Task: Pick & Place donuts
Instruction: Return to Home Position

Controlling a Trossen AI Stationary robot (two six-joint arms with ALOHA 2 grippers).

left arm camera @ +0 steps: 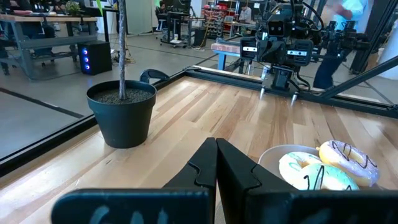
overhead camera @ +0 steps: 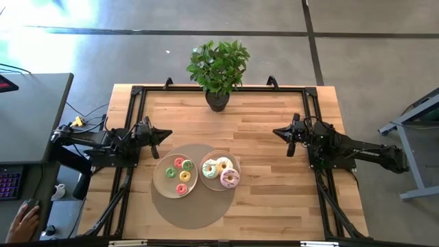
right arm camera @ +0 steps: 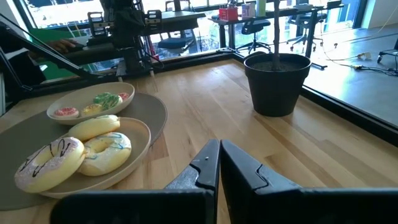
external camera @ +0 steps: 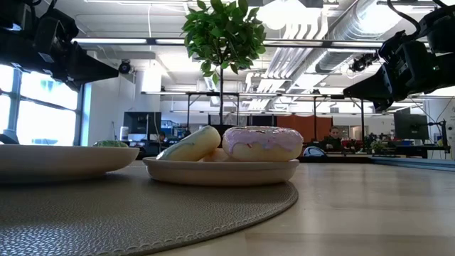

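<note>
Two beige plates sit on a round grey mat (overhead camera: 195,206) at the table's near middle. The right plate (overhead camera: 235,162) carries three larger donuts: pink (overhead camera: 230,178), white-green (overhead camera: 210,169) and cream (overhead camera: 223,165). On the left plate (overhead camera: 160,177) lie several mini donuts (overhead camera: 181,175) in pink, red, green and yellow. My left gripper (overhead camera: 169,134) hangs shut above the table, left of the plates. My right gripper (overhead camera: 276,131) hangs shut to their right. Both point level toward the table's middle and hold nothing.
A potted plant (overhead camera: 218,68) in a black pot (left arm camera: 122,114) stands at the far middle of the table. A black frame (overhead camera: 309,92) runs round the tabletop. A person's hand (overhead camera: 24,223) shows off the table at the near left.
</note>
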